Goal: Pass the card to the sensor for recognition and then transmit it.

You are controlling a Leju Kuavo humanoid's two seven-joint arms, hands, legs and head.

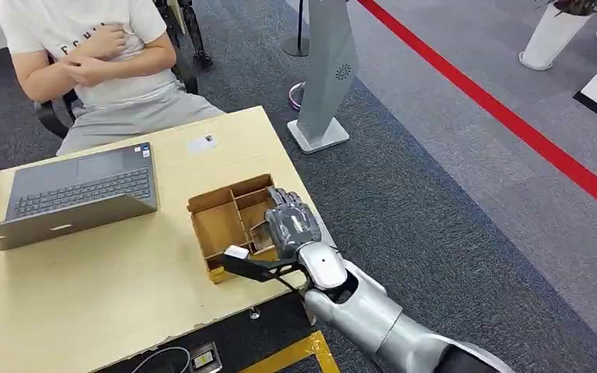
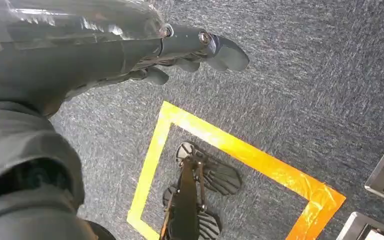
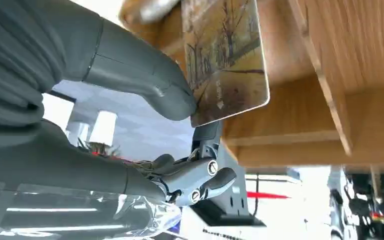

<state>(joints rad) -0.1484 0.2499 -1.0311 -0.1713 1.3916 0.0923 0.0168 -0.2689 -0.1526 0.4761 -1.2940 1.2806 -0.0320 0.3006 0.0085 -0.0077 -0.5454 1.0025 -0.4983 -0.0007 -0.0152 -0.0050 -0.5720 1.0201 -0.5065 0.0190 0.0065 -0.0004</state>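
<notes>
right hand (image 1: 291, 225) reaching into divided wooden box (image 1: 216, 225) on table (image 1: 85, 287), laptop (image 1: 78, 194) beside, person (image 1: 101, 54) seated behind.

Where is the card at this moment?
The card is pinched by the right hand inside the wooden divided box near the table's right edge, seen closely in the right wrist view.

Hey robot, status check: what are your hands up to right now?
Right hand over wooden box, fingers pinching card. Left hand hanging, holding nothing. Laptop nearby, not blocking.
</notes>
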